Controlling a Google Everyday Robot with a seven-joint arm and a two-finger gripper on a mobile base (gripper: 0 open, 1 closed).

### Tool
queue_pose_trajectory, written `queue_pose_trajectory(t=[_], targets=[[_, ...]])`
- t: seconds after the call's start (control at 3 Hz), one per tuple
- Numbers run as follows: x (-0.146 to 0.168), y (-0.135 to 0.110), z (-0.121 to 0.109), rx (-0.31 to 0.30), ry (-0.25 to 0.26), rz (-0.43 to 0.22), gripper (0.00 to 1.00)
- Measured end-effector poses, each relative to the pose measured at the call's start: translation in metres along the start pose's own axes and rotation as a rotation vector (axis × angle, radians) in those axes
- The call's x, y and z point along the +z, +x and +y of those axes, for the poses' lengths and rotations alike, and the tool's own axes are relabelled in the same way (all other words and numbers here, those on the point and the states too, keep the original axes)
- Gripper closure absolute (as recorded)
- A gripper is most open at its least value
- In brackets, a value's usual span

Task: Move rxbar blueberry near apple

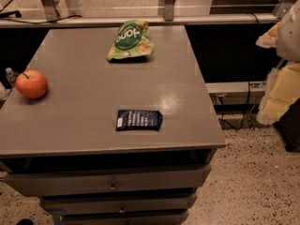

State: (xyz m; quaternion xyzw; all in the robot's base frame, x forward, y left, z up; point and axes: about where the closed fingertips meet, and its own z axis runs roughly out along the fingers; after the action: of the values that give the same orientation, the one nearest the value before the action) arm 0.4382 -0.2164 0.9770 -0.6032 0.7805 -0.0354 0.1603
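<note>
The rxbar blueberry [139, 120] is a flat dark navy wrapper with white text lines. It lies flat near the front of the grey cabinet top [93, 97], right of centre. The apple [32, 84] is red-orange with a short dark stem and sits at the left edge of the top, well apart from the bar. My gripper [276, 90] shows as pale cream and yellow parts at the right edge of the view. It is off the cabinet's right side, raised, and touches nothing.
A green snack bag [130, 41] with white lettering lies at the back of the top. Drawers [112, 184] face the front below. A metal rail [140, 20] runs behind. Speckled floor [253, 182] and cables are at the right.
</note>
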Motion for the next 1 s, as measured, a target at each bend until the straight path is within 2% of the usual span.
queue_pose_trajectory(t=[0.33, 0.67, 1.0], targets=[[0.001, -0.005, 0.0, -0.003, 0.008, -0.009, 0.0], [0.014, -0.022, 0.001, -0.012, 0.002, -0.042, 0.0], [0.04, -0.051, 0.009, -0.028, -0.013, -0.103, 0.0]])
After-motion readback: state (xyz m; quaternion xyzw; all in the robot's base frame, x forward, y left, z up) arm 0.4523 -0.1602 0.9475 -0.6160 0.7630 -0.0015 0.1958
